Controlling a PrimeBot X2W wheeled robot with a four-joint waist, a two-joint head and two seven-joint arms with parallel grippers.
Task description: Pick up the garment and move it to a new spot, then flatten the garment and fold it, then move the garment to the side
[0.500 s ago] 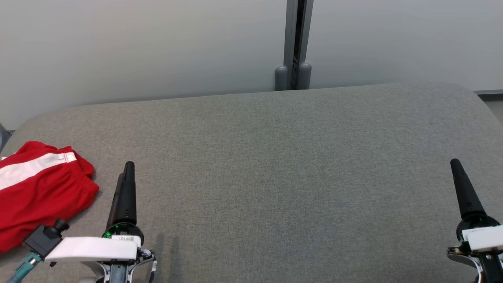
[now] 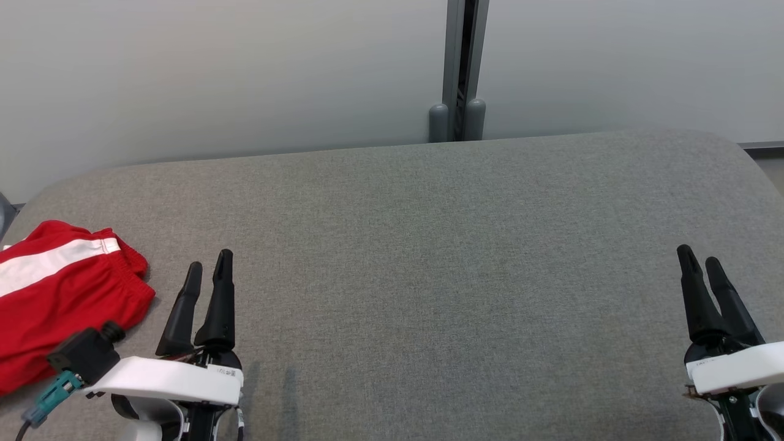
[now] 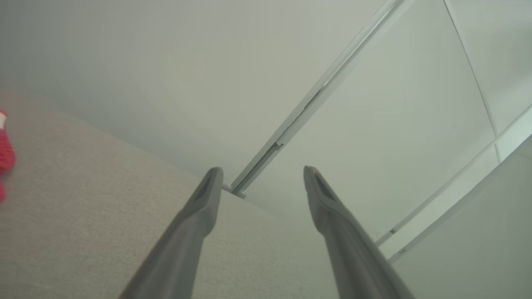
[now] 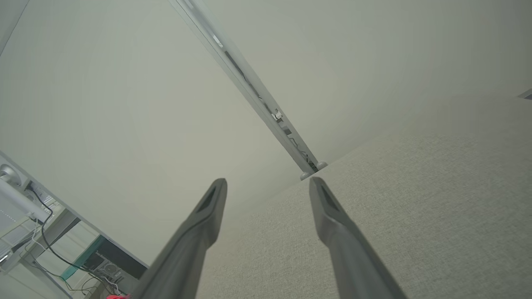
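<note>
A red garment with a white stripe lies folded at the far left edge of the grey padded table; a sliver of it, the garment, shows at the left of the left wrist view. My left gripper hovers just right of the garment, apart from it, open and holding nothing. The same left gripper shows a wide gap between its fingers. My right gripper is at the lower right over bare table, open and holding nothing, as the right gripper in its wrist view confirms.
A pale wall with a grey vertical post stands behind the table's far edge. The table's corners are rounded. A desk with cables appears far off in the right wrist view.
Both wrists have rolled, so each gripper's two fingers now appear side by side rather than as one. The left gripper has shifted slightly right. The garment has not moved.
</note>
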